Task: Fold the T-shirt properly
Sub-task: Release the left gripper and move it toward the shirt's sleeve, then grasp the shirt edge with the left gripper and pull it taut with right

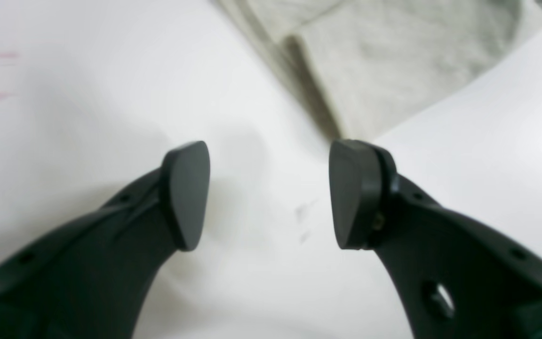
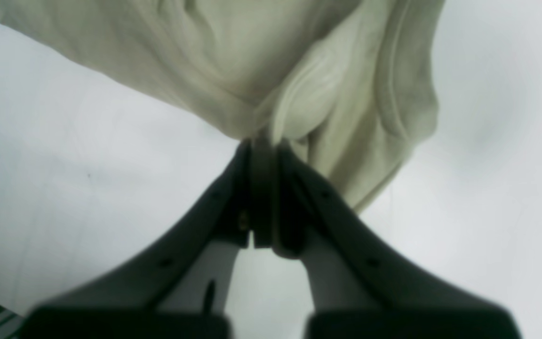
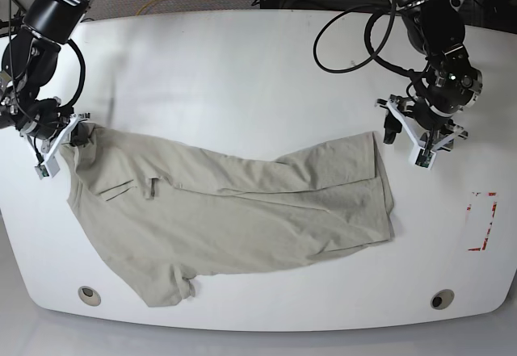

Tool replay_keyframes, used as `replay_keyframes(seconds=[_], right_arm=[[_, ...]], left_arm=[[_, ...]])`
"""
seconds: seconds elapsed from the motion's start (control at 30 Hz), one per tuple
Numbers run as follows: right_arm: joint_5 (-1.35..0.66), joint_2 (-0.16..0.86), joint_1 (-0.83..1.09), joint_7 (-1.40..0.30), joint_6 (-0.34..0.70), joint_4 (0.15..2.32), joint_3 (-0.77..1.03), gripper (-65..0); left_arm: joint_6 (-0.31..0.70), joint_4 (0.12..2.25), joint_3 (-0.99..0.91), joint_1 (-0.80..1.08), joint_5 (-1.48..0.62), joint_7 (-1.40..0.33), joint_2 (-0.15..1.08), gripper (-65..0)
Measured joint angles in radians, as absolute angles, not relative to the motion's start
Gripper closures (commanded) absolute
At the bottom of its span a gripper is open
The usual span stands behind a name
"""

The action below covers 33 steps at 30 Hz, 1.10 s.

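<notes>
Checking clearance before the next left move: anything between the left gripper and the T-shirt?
Nothing visible stands between the left gripper and the T-shirt; only bare white tabletop shows between them.

Bright diffuse light, soft shadows on the left wrist view's white table, cloth blurred there, right wrist view sharper

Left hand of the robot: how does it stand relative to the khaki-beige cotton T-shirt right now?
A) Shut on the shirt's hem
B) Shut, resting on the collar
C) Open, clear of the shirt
C: the left hand's black fingers stand wide apart with only white tabletop between them, and the khaki-beige T-shirt lies off to one side.
</notes>
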<state>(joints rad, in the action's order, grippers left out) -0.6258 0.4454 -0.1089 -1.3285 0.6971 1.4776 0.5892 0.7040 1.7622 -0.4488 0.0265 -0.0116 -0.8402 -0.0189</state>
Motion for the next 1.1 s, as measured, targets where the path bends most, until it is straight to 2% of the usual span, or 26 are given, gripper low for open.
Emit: replay_keyframes(seconds=[0.17,0.63,0.73,0.8,0.9,1.1], right_arm=[[-0.625,0.429,-0.109,-1.328,0.697,1.478,0.588,0.0],[-0.619,0.429,-0.13,-1.328,0.697,1.478,0.589,0.0],[-0.618,0.427,-0.133,-1.328,0.697,1.478,0.588,0.0],[-0.617,0.427,-0.131,-1.329,0.697,1.478,0.588,0.0],[-0.614,0.427,-0.131,-1.329,0.697,1.478,0.588,0.0],[-0.613,0.427,-0.128,-1.316,0.697,1.477,0.588,0.0]], left_arm=[[0.698,1.628,-0.433,-0.017,-0.009,-0.831,-0.03,-37.4],[0.697,1.438,-0.349,-0.097,-0.015,-0.814,-0.029,-37.1],[0.696,1.404,-0.348,-0.109,-0.016,-0.8,-0.027,-30.1],[0.685,1.393,-0.347,-0.109,-0.017,-0.764,-0.028,-19.0],[0.653,1.387,-0.309,-0.113,-0.01,-0.758,-0.021,-5.7],[0.654,1.416,-0.288,-0.087,-0.012,-0.77,-0.001,-4.2]])
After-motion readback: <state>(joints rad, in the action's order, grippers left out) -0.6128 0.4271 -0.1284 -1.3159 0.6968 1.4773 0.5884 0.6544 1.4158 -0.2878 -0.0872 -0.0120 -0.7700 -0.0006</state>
